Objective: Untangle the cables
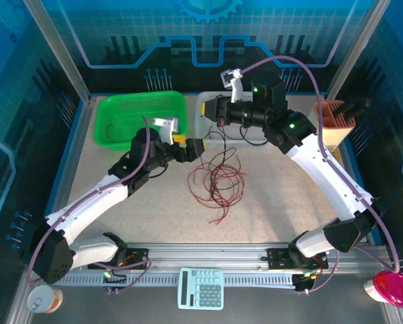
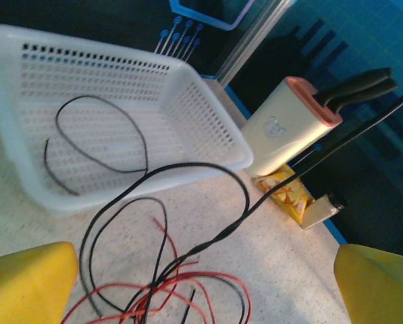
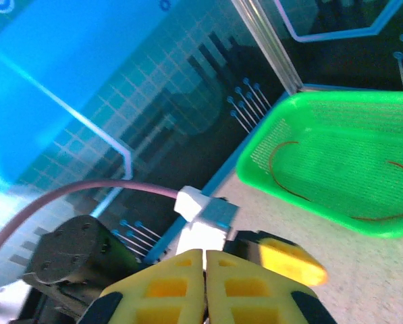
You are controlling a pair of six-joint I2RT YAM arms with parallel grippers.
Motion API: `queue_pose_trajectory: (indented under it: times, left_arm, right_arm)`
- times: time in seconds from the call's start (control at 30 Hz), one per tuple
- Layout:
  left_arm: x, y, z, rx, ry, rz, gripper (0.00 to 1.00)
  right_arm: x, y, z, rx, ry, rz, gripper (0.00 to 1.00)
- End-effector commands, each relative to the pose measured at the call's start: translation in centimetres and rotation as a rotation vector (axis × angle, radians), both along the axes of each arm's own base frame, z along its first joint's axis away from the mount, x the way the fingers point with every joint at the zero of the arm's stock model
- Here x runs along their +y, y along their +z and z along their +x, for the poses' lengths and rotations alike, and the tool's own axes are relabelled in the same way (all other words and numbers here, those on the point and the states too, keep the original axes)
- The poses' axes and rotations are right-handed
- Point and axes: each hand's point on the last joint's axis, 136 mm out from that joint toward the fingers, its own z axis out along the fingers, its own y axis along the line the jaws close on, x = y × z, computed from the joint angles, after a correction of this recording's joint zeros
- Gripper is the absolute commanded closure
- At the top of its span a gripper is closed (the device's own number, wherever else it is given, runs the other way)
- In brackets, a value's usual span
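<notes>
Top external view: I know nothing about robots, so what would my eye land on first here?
Most striking is the loose tangle of red and black cables lying in the middle of the speckled table. Next comes the bright green basket at the back left. Beside it is a white basket, where the left wrist view shows a black strand lying inside.

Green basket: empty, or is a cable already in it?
Not empty. A thin red cable lies on the floor of the green basket, seen from the right wrist.
</notes>
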Motion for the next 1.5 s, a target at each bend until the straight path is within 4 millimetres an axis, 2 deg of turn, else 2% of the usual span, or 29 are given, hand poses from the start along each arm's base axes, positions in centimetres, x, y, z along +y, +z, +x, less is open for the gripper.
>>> queue_pose_trajectory:
  times: [0.0, 0.27, 0.43, 0.53, 0.7, 0.87, 1.0, 1.2, 1.3, 1.47]
  left_arm:
    - [-2.0, 3.7, 0.6, -0.118, -0.087, -0.029, 0.03]
    - [-5.1, 5.3, 1.8, -0.164, -0.14, -0.067, 0.09]
    - [-6.5, 5.6, 2.2, -0.169, -0.161, -0.078, 0.18]
    - [-7.1, 5.1, 2.3, -0.159, -0.165, -0.082, 0.19]
    - [-7.7, 4.4, 2.1, -0.152, -0.166, -0.079, 0.21]
    - [-6.9, 5.4, 1.6, -0.202, -0.14, -0.048, 0.2]
    - [-7.1, 5.8, 1.9, -0.207, -0.141, -0.04, 0.2]
    - [-7.4, 4.1, 3.2, -0.166, -0.102, -0.033, 0.24]
    - [-7.4, 3.1, 3.6, -0.151, -0.09, -0.022, 0.26]
    - [-7.3, 1.1, 4.1, -0.126, -0.069, 0.006, 0.3]
  right_arm:
    - [0.3, 4.6, -0.2, -0.058, 0.033, 0.156, 1.0]
    - [0.3, 9.7, -0.6, -0.11, 0.055, 0.311, 1.0]
    - [1.0, 11.2, -0.8, -0.105, 0.098, 0.375, 1.0]
    - [1.8, 11.6, -1.1, -0.093, 0.132, 0.391, 1.0]
    - [3.2, 11.1, -1.6, -0.075, 0.171, 0.38, 1.0]
    - [3.9, 10.2, -1.6, -0.062, 0.17, 0.358, 1.0]
    - [4.6, 10.2, -1.8, -0.046, 0.196, 0.368, 1.0]
    - [4.7, 13.6, -3.4, -0.096, 0.271, 0.408, 1.0]
    - [3.9, 16.1, -4.7, -0.163, 0.296, 0.418, 1.0]
    - [1.5, 21.1, -7.2, -0.302, 0.311, 0.455, 1.0]
